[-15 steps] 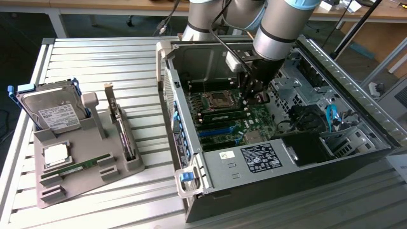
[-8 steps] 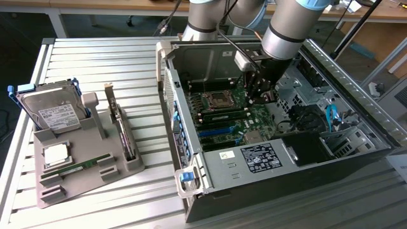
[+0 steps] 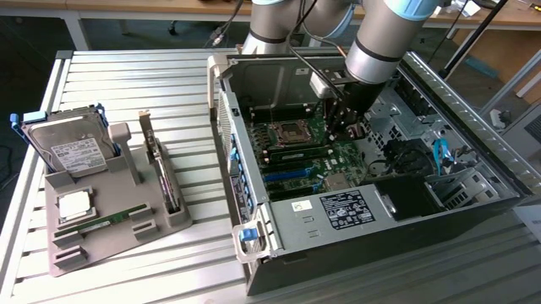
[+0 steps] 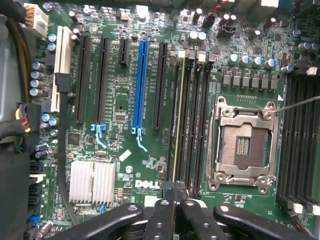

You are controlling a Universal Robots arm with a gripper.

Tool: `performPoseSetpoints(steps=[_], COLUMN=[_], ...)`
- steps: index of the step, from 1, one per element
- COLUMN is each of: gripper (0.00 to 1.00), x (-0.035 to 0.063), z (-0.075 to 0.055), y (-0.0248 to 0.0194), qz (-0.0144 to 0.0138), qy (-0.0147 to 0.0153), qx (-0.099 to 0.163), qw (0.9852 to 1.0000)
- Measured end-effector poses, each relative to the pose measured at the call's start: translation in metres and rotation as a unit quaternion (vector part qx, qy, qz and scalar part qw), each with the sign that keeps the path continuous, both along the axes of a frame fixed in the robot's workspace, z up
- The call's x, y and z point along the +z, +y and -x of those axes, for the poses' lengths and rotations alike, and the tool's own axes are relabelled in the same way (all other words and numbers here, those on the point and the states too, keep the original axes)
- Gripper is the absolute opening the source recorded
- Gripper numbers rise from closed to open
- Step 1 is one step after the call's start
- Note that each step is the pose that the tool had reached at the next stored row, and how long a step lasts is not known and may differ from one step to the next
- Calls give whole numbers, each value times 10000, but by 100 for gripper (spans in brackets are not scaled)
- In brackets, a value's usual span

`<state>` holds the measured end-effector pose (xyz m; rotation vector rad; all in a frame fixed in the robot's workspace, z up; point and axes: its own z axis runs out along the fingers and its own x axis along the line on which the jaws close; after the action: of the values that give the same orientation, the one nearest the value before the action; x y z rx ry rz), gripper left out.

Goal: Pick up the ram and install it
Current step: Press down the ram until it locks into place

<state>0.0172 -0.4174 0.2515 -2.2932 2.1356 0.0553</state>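
As far as I could tell from the wrist view, the ram (image 4: pixel 176 120) stood on edge in a slot, a thin green line between the long blue slot (image 4: pixel 140 85) and the open socket (image 4: pixel 245 145). In the exterior view I saw it as a dark stick (image 3: pixel 296 154) just below the socket (image 3: pixel 294 131). The tool (image 4: pixel 175 192) was clenched on nothing, its tips pressed together just over the near end of those slots. A heatsink (image 4: pixel 92 181) sat off to one side of it. From outside, the tool (image 3: pixel 336 133) reached down into the open case (image 3: pixel 245 190). Toward the exterior view's left, well apart on the desk (image 3: pixel 127 76), a grey holder (image 3: pixel 93 253) carried a second green stick (image 3: pixel 113 220), a silver chip (image 3: pixel 75 204), a drive (image 3: pixel 72 149) and an upright card (image 3: pixel 161 177).
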Motion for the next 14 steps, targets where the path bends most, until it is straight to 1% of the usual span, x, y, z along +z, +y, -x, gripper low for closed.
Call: performPoseSetpoints(steps=[5,9,14], gripper=[11,11,11], x=[-43,-69,-92], z=[0,-26,-42], y=[11,27,29], qz=[1,0,-1], qy=[0,0,0], qx=[-263,-264,-264], qw=[9997,9997,9997])
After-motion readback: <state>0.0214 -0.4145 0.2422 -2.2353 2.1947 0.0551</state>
